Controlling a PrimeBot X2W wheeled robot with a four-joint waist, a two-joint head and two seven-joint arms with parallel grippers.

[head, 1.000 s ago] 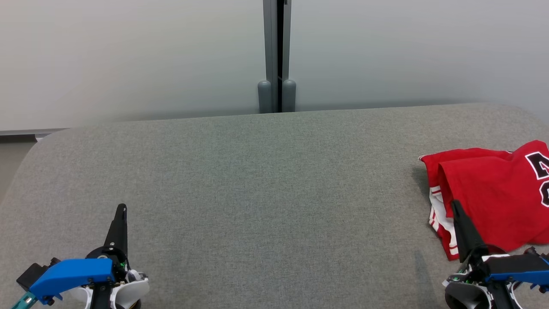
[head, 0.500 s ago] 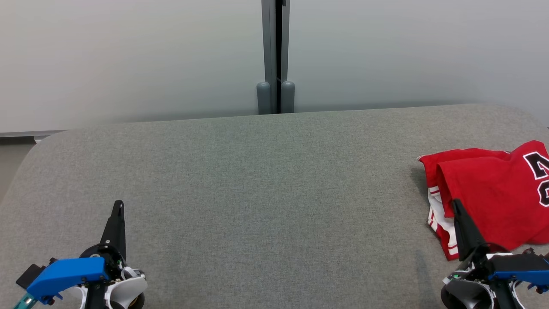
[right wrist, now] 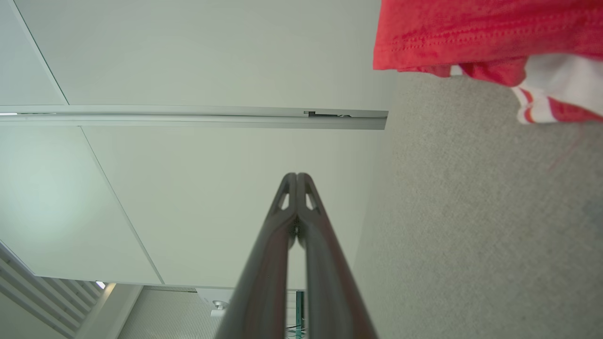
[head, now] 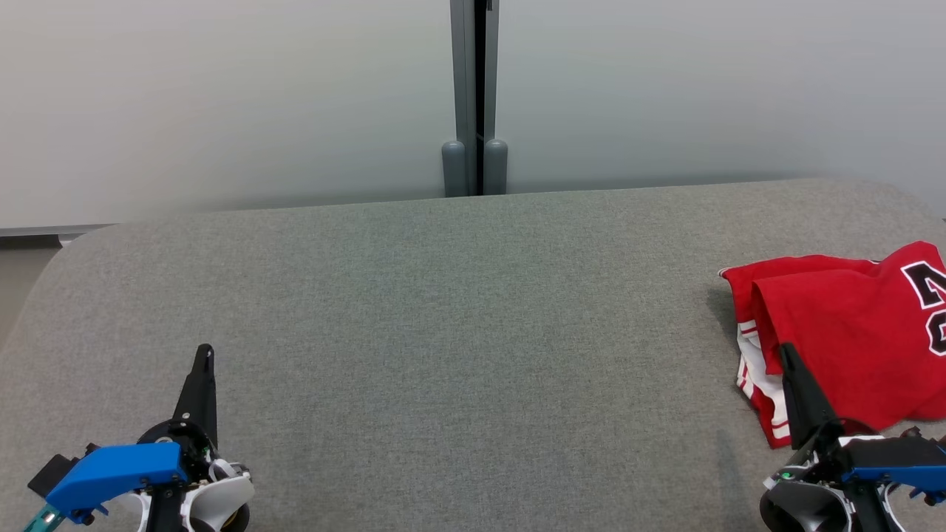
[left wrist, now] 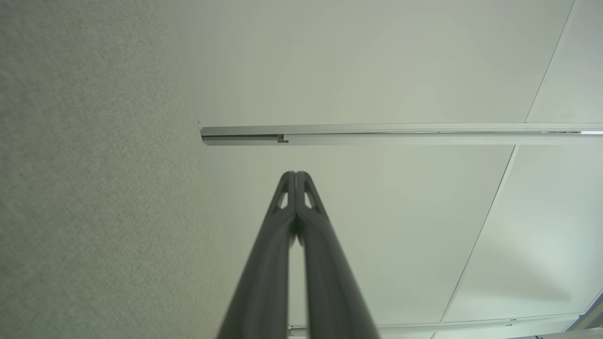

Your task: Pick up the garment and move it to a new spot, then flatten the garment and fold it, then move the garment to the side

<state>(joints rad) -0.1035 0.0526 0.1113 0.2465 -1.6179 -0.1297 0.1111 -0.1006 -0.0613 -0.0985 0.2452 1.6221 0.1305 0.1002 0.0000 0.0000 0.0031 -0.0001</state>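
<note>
A red garment [head: 850,332] with white striped trim and black lettering lies folded at the far right edge of a grey fabric-covered surface [head: 458,332], part of it cut off by the frame. The left gripper [head: 204,363] rests at the lower left, well apart from the cloth, while the right gripper [head: 788,360] rises at the lower right, its dark tip crossing the garment's near corner. Each shows its fingers drawn into one dark point, with pale wall panels [head: 222,96] and a grey post [head: 474,96] behind.
</note>
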